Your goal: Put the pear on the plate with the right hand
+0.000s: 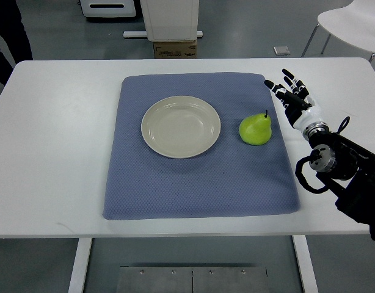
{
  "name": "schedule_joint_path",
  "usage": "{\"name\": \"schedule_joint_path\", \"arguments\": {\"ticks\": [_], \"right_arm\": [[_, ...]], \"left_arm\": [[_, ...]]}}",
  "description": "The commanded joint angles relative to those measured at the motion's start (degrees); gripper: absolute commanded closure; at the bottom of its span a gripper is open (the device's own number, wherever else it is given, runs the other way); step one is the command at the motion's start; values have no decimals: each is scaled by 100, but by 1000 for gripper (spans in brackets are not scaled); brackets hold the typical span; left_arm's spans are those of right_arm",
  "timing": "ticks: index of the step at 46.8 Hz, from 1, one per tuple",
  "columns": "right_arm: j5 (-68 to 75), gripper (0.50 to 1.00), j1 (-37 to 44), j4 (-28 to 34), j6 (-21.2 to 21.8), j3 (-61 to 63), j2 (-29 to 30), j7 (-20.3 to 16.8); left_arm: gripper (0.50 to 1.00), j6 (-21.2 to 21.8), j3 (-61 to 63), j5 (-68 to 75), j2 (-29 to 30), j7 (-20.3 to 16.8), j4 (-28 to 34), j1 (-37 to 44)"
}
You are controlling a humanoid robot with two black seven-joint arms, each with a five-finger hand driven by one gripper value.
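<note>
On the blue mat (193, 183) we see the pear (255, 129) sitting just beside the empty plate (181, 126). Our right hand (292, 97) waits near it, fingers (288, 76) spread and holding nothing, ready to grab.

One pear (255, 129), one plate (181, 127), one mat (200, 146) (blue), one hand (292, 94)

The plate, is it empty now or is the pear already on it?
Empty. The plate shows only its bare surface, and the pear lies on the blue mat to its right, apart from the rim.
</note>
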Motion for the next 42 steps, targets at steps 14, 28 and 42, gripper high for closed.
{"name": "schedule_joint_path", "arguments": {"ticks": [14, 28, 42], "right_arm": [[0, 500, -9, 0, 2, -2, 0, 0], [0, 500, 0, -70, -7, -2, -18, 9], [0, 500, 0, -316, 2, 33, 79, 70]], "left_arm": [[500, 10, -1, -3, 0, -18, 4, 44], [500, 10, -1, -3, 0, -18, 4, 44], [500, 10, -1, -3, 0, -18, 4, 44]]}}
